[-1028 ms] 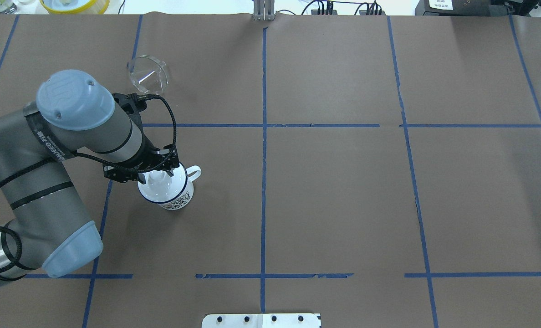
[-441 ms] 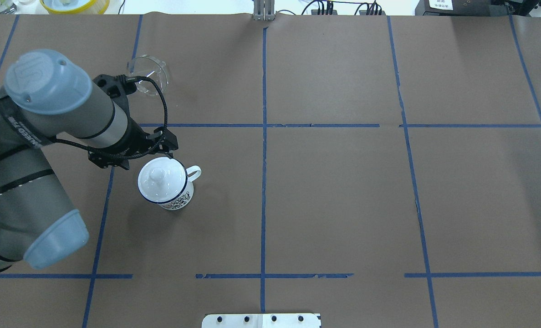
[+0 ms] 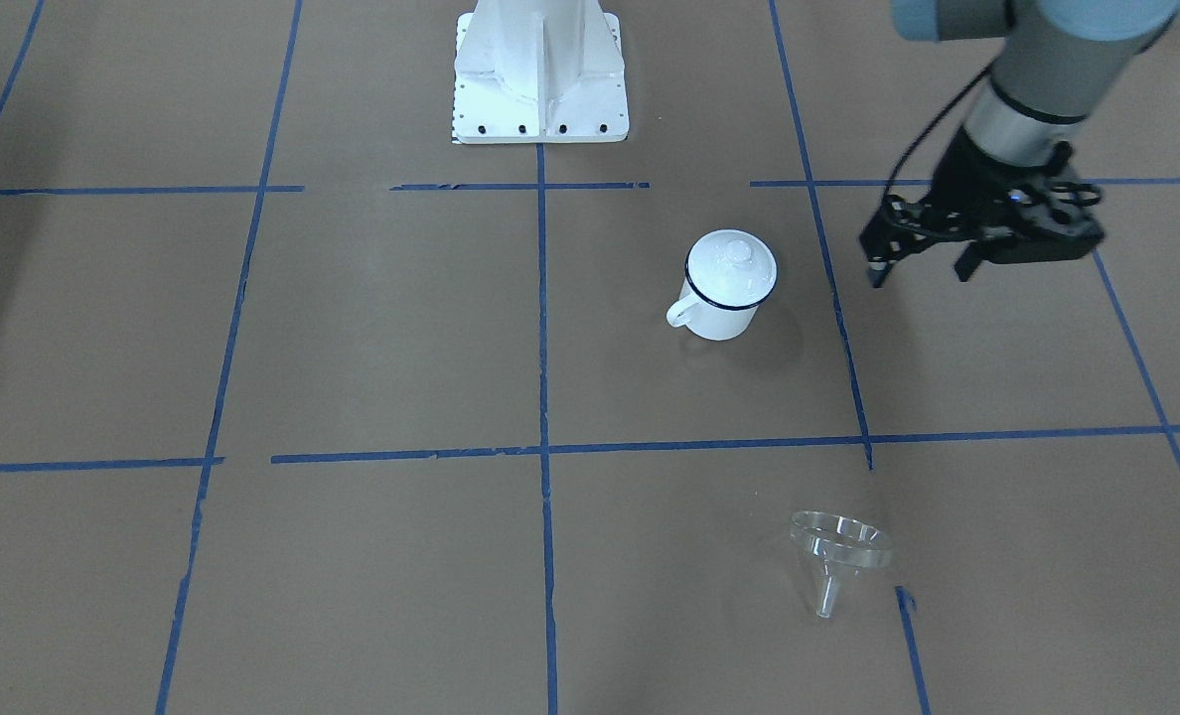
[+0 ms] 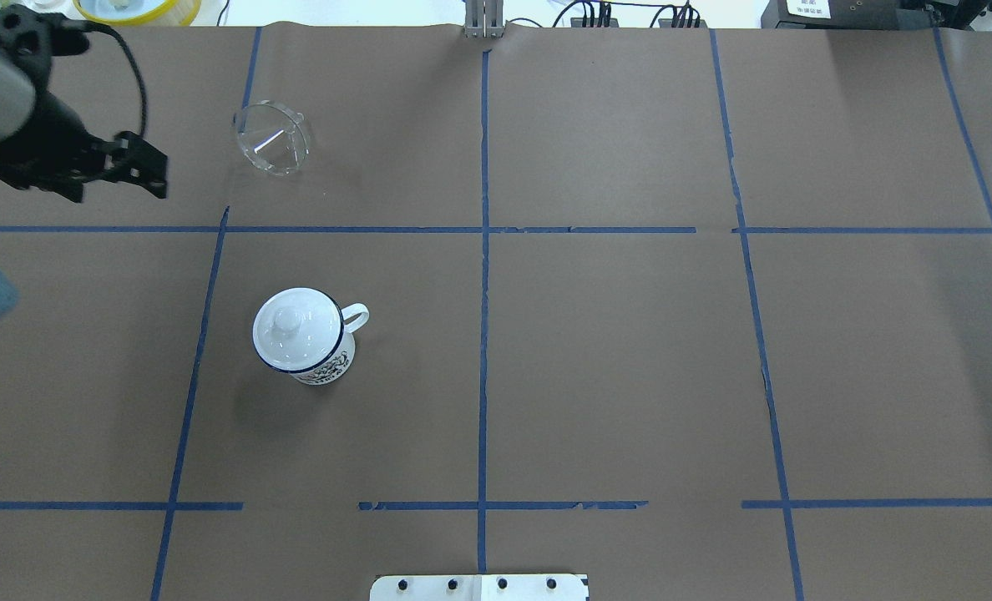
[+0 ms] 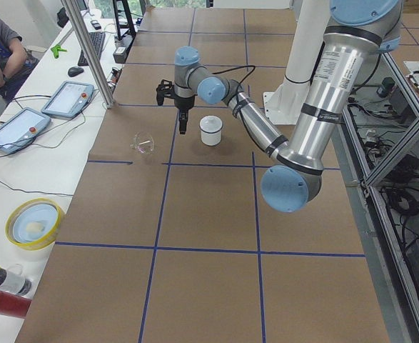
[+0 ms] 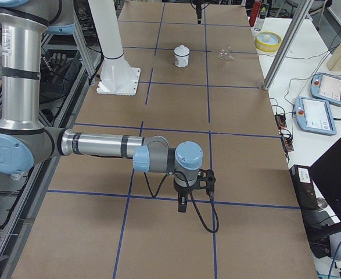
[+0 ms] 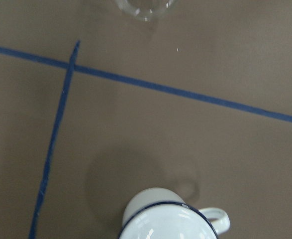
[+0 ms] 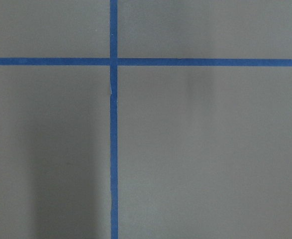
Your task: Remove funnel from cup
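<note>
The clear funnel (image 4: pixel 272 138) lies on its side on the brown paper, apart from the cup; it also shows in the front view (image 3: pixel 838 551) and at the top edge of the left wrist view (image 7: pixel 145 7). The white enamel cup (image 4: pixel 316 363) with a blue rim stands upright, its handle (image 4: pixel 356 315) to the right, with a white knobbed lid (image 4: pixel 296 325) on it (image 3: pixel 732 260). My left gripper (image 4: pixel 116 194) hangs open and empty above the table, left of the funnel and well away from the cup (image 3: pixel 724 318). My right gripper (image 6: pixel 182 203) shows only in the right side view; it is open and empty.
Blue tape lines grid the brown paper. A yellow-rimmed bowl (image 4: pixel 137 8) sits beyond the far left edge. The robot's white base plate (image 3: pixel 540 70) is at the near middle. Tablets and an operator are beside the table in the left side view.
My left gripper was at the lid's knob on the cup; it has pulled back and moved far left, empty. The lid stays on the cup. The funnel has not moved.
</note>
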You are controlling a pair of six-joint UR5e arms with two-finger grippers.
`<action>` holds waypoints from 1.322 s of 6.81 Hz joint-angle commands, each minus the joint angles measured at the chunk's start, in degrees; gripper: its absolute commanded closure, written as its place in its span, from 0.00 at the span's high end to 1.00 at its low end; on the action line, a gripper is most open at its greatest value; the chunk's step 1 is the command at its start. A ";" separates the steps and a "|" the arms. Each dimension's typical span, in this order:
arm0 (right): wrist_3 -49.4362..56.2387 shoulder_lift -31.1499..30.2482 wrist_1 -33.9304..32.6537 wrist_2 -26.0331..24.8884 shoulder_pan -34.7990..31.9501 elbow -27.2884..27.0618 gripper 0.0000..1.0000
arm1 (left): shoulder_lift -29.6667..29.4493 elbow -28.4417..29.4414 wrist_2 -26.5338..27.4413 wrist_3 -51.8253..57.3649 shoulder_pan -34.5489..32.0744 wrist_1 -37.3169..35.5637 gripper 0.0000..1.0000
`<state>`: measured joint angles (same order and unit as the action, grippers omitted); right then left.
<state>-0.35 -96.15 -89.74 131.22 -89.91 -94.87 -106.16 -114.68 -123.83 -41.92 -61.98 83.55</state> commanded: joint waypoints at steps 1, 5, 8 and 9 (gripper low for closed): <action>0.00 0.00 0.00 0.00 0.00 0.03 1.00 | 6.38 4.35 -5.69 24.59 -14.08 0.03 1.00; 0.00 0.00 0.00 0.00 0.00 0.03 1.00 | 19.89 15.51 -12.62 50.09 -28.63 0.03 1.00; 0.00 0.00 0.00 0.00 0.00 0.03 1.00 | 20.55 17.30 -14.77 49.83 -29.25 3.72 1.00; 0.00 0.00 0.00 0.00 0.00 0.03 1.00 | 20.03 17.12 -14.51 49.83 -29.16 3.72 1.00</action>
<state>-0.35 -96.15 -89.74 131.22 -89.91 -94.86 -85.82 -97.52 -138.32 8.06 -91.09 86.84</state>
